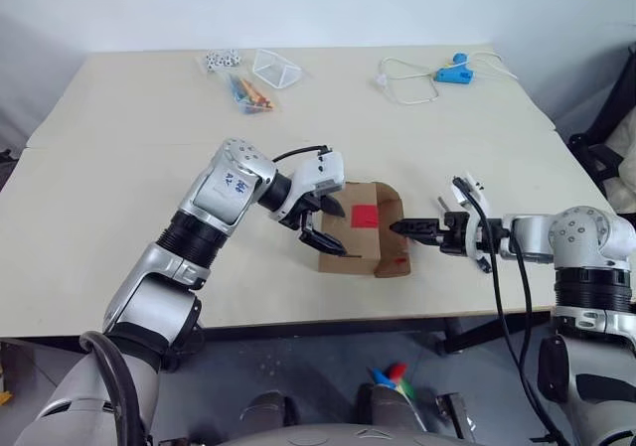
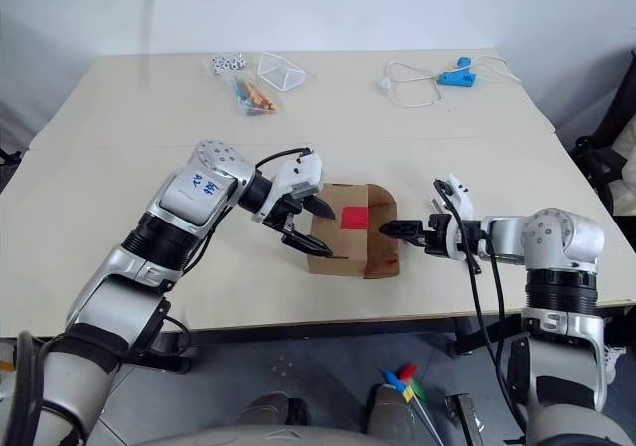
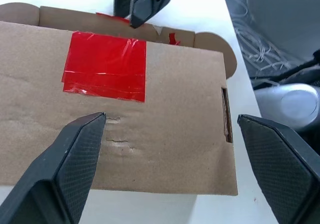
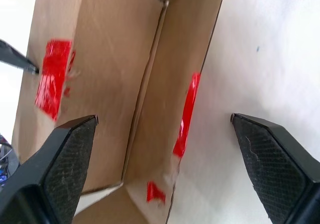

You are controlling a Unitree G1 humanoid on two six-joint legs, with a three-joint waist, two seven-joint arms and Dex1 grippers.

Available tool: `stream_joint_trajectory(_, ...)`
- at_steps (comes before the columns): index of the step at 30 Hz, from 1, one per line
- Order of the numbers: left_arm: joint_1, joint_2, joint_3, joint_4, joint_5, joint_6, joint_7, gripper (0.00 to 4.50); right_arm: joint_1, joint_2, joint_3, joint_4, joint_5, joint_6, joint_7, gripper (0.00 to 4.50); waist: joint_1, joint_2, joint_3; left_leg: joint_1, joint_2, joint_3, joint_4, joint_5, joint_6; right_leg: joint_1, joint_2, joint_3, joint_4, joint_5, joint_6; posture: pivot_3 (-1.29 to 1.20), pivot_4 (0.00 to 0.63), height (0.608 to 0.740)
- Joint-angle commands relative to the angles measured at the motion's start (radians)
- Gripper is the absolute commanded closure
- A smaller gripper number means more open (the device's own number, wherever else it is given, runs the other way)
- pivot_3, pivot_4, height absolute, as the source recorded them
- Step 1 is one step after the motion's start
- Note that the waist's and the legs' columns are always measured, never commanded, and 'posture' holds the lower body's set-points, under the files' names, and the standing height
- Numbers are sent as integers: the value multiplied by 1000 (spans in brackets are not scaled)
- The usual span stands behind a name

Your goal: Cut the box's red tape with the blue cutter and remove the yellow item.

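I see the box (image 1: 358, 235), a small brown cardboard carton, lying flat near the table's front edge. Its right end is open, the flap (image 1: 390, 229) swung out and showing a hollow brown interior. The red tape (image 1: 365, 217) sits as 1 square patch on top, with torn red strips along the opened flap edge.

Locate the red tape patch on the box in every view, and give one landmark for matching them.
Left eye view: red tape on the box top, centre.
Right eye view, same spot.
Left wrist view, upper left.
Right wrist view, left side.
Shared landmark: the box's opened flap toward the right gripper.
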Motion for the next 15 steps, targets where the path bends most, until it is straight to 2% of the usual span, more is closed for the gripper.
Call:
stream_joint_trajectory(1, 17, 8, 15, -16, -26, 94, 17, 398, -13, -13, 6, -10, -18, -18, 23, 0, -3, 0, 0, 0, 0, 0, 0, 0, 0, 0, 0, 0, 0, 0, 0, 0, 150, 740)
stream_joint_trajectory(2, 11, 6, 25, -31, -48, 126, 11, 525, -10, -18, 10, -15, -19, -16, 31, 0, -6, 0, 0, 0, 0, 0, 0, 0, 0, 0, 0, 0, 0, 0, 0, 0, 150, 740)
stream_joint_trajectory(7, -16, -3, 73, -56, -113, 203, 32, 1993, 4, -40, 29, -28, -33, -19, 53, 0, -7, 1, 1, -1, 0, -1, -1, 0, 0, 0, 0, -1, -1, 0, 0, 0, 150, 740)
stream_joint_trajectory(11, -39, -12, 70, 21, -88, 144, 87, 3234, -9, -45, 46, 2, -52, -39, 76, 0, -6, 1, 2, -2, -1, -1, -1, 0, 0, 0, 0, -1, -2, 0, 0, 0, 150, 740)
stream_joint_trajectory(15, -65, -27, 53, 141, -51, 44, 122, 4286, -20, -46, 73, 40, -79, -68, 102, 0, -7, 1, 2, -2, -1, -1, -1, 0, 0, 0, 0, -1, -3, 0, 0, 0, 150, 740)
